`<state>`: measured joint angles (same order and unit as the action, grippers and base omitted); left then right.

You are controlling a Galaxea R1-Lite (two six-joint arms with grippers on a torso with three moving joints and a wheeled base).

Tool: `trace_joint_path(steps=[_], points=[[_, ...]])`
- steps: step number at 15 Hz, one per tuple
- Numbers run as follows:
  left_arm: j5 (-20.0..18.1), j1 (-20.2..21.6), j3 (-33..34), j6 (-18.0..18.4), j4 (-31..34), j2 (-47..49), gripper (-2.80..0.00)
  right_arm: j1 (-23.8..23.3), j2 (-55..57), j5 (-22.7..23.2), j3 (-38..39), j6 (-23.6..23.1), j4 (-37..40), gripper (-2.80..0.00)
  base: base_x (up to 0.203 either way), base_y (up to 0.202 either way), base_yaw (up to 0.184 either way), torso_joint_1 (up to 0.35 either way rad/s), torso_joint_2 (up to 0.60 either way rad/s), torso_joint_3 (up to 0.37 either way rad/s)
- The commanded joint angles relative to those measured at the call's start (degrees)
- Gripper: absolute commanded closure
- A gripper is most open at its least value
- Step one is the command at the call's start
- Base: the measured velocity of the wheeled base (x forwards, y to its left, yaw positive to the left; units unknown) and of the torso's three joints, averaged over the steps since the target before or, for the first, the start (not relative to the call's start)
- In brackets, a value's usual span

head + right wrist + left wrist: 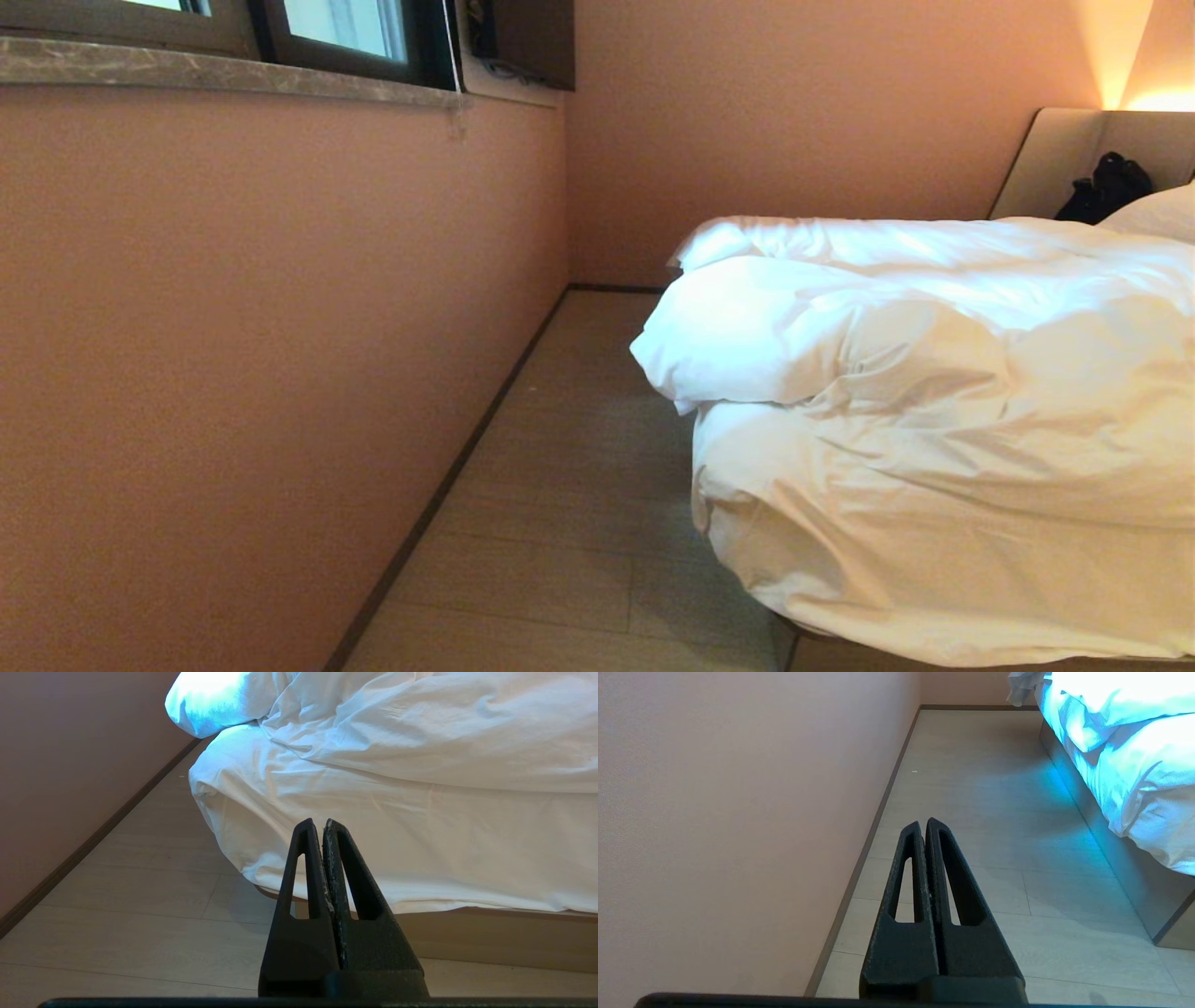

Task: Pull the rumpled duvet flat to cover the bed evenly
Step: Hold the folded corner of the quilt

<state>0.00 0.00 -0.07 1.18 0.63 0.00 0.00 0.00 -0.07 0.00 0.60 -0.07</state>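
- Head view: duvet (934, 420) sits bunched at right on bed (490, 933), untouched; no arm in frame.
- Left gripper (923, 823) and right gripper (317, 823) are closed, empty, over floor (579, 523).
- Judgement: approach step; next, open and grab an edge.

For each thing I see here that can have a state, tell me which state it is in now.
duvet: rumpled, bunched, one fold bulging over the bed's corner, not flat.
bed: unmade, wooden base showing under the duvet.
pillow: lying by the headboard.
left gripper: shut, empty, over the floor.
right gripper: shut, empty, before the bed.
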Motion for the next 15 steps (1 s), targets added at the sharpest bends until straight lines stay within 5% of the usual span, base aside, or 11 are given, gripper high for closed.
trace_joint_path(steps=[1,7,15], points=[[0.0,0.0,-0.01,-0.04,0.07,0.0,0.0,0.0,0.0,-0.01,0.0,0.02,-0.01,0.0,0.0,0.0,0.0,0.0,0.0,0.0],[0.0,0.0,0.07,-0.3,-0.19,0.0,0.0,0.0,0.0,-0.01,0.0,0.02,-0.01,0.0,0.018,0.0,-0.001,0.0,0.0,0.0],[0.0,0.0,0.07,-0.3,-0.02,0.0,0.0,0.0,0.0,-0.01,0.0,-0.07,-0.01,0.0,0.196,0.0,0.001,0.003,0.0,0.002]])
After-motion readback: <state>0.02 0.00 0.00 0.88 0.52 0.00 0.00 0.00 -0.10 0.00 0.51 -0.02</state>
